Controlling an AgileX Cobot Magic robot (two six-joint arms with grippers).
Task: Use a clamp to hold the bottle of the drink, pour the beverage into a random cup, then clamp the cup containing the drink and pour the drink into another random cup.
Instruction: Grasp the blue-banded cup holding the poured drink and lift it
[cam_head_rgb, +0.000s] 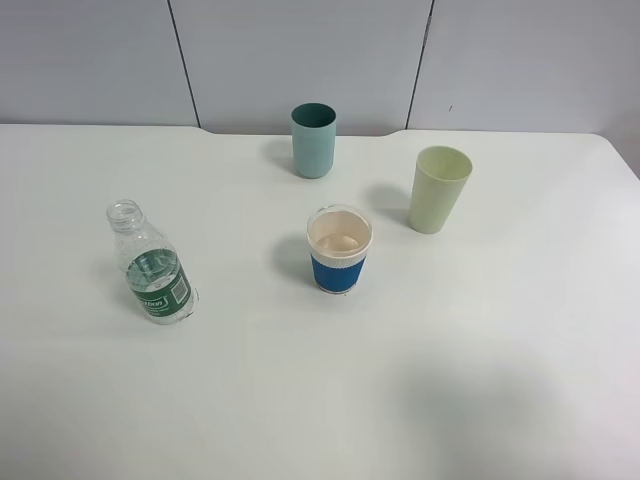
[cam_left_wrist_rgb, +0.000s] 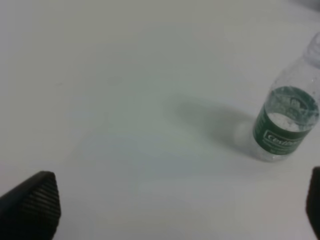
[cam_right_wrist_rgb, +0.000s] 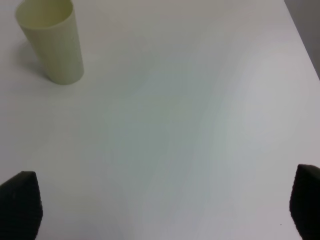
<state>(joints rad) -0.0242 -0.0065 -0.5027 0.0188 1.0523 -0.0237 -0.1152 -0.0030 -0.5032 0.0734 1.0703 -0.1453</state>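
Exterior high view: bottle (cam_head_rgb: 152, 272) upright, uncapped, near left edge of desk (cam_head_rgb: 500, 380); no arm in shot. Blue-banded white cup (cam_head_rgb: 339, 250) mid-desk, looks empty. Teal cup (cam_head_rgb: 313, 140) by far edge, middle. Pale green cup (cam_head_rgb: 438, 189) in far half, toward right edge.

Left pincer (cam_left_wrist_rgb: 172, 210) has jaws wide apart, nothing held; bottle sits ahead, off toward one finger, not between them. Right pincer (cam_right_wrist_rgb: 162, 205) likewise apart and empty.

Step in hand, my read: left arm takes the bottle. Centre the jaws on it first, close on the green label band, and go gently: with thin plastic and no cap, a hard squeeze could push the beverage (cam_left_wrist_rgb: 285, 119) out. Keep it upright on the lift.

Count: one bottle, three cups, two pincers.
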